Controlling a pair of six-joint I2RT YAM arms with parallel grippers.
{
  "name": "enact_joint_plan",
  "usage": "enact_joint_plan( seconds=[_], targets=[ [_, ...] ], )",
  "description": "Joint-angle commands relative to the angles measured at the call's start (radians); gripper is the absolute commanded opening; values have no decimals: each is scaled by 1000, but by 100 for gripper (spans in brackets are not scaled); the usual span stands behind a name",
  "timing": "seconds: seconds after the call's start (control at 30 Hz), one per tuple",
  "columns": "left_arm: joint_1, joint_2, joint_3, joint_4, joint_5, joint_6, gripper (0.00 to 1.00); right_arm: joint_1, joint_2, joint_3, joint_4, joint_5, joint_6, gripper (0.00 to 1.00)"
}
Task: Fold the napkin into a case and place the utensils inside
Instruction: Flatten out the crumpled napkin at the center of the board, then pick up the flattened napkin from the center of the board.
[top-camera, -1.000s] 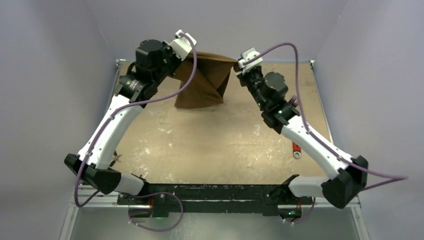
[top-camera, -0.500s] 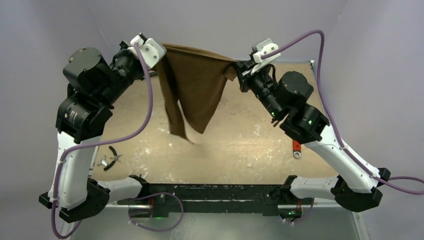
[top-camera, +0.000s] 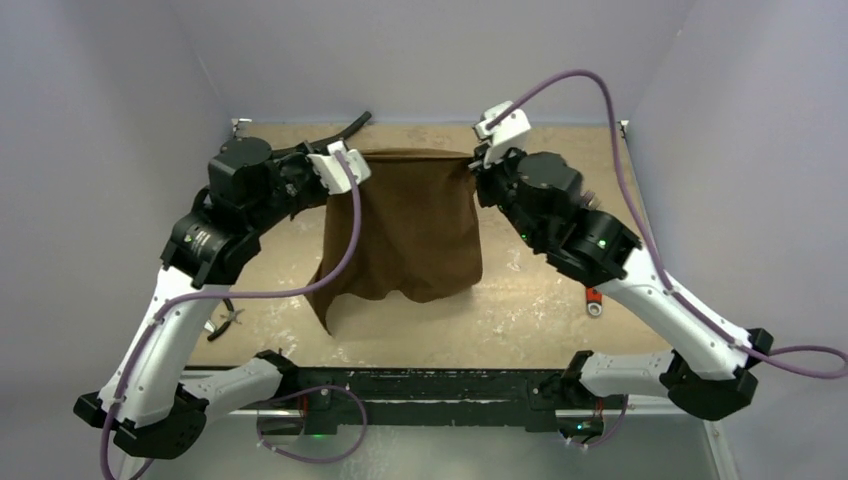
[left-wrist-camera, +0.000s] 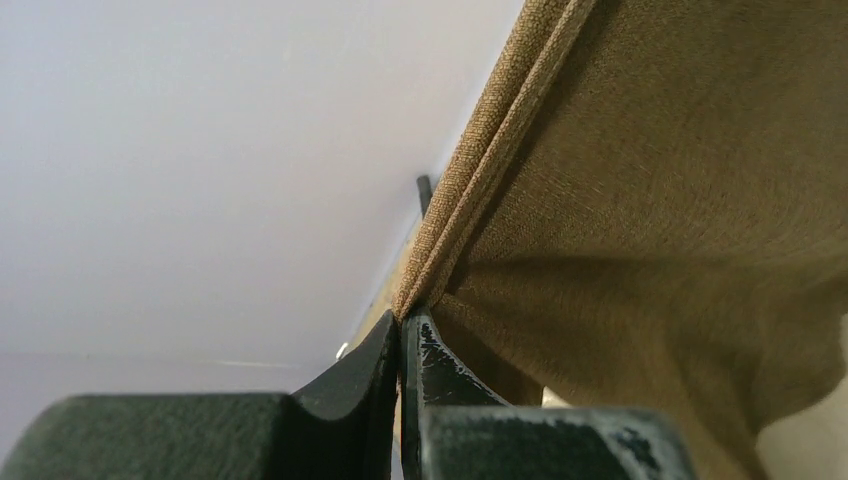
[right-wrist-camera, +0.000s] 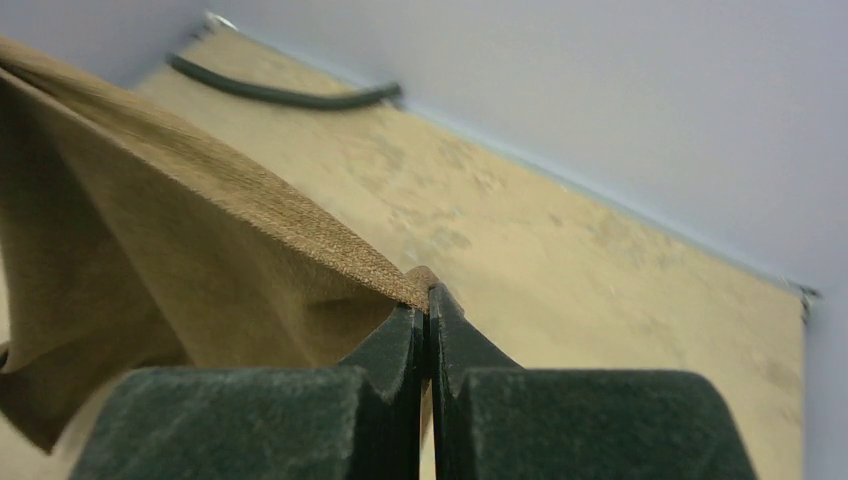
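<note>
Dark pieces, probably the utensils (top-camera: 229, 319), peek from behind the left arm (top-camera: 170, 330). Over the worktop (top-camera: 540, 310), the napkin (top-camera: 415, 230) hangs spread, its top corners clamped by the left pincer (top-camera: 343, 166) and right pincer (top-camera: 474, 168). Beyond lies a black hose (top-camera: 345, 127).

Napkin (top-camera: 418, 235) was plain brown; bench (top-camera: 530, 310) tan with pale blotches; cables (top-camera: 575, 73) purple; hose (top-camera: 347, 128) black; arms (top-camera: 165, 335) white and black.
</note>
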Motion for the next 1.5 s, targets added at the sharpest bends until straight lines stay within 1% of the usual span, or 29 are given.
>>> enact_joint_plan(
  seconds=[0.0,0.07,0.13,0.23,0.37,0.5,0.67,0.83,0.93,1.03,1.1,1.13,1.17,1.2,1.23,1.27,1.3,1.33,1.37,1.43,1.47],
  targets=[
    [34,-18,-105,108,-307,115,0,-27,24,-38,8,350,-11,0],
    [34,0,-129,135,-341,128,0,-31,68,-35,20,408,-20,0],
    [33,16,-142,148,-351,131,0,-49,105,-28,23,433,-25,0],
    [33,25,-159,174,-344,127,0,-95,128,-17,38,415,-19,0],
    [34,34,-200,216,-345,144,0,-162,110,-26,98,386,-38,0],
    [34,44,-323,367,-380,225,0,-195,137,-22,114,357,-66,0],
    [34,98,-455,575,-414,357,0,-240,220,-39,141,326,-64,0],
    [36,213,-498,744,-436,443,0,-342,312,-63,208,269,-57,0],
    [48,293,-507,879,-437,482,4,-408,394,-64,256,235,-63,0],
    [70,380,-501,1000,-432,524,5,-448,499,-32,287,200,-71,0],
    [89,449,-500,1112,-426,557,5,-468,574,0,308,198,-75,0],
    [97,489,-492,1161,-429,573,6,-476,613,20,314,195,-76,0],
    [106,536,-478,1206,-437,590,12,-486,651,44,318,189,-71,0],
    [111,583,-460,1238,-452,611,24,-493,687,68,319,178,-64,0],
    [113,628,-436,1278,-476,634,30,-500,724,94,320,171,-56,0],
    [112,674,-420,1343,-506,648,32,-504,758,120,320,165,-49,5],
    [107,706,-396,1361,-534,648,33,-507,797,146,320,161,-48,19],
    [104,724,-373,1333,-548,624,34,-509,849,179,308,159,-48,30],
    [102,720,-340,1245,-544,572,34,-509,885,215,292,164,-48,38],
    [101,686,-251,967,-471,405,34,-508,946,286,235,197,-9,51],
    [103,663,-199,818,-394,311,34,-507,959,308,213,223,10,67]
  ],
)
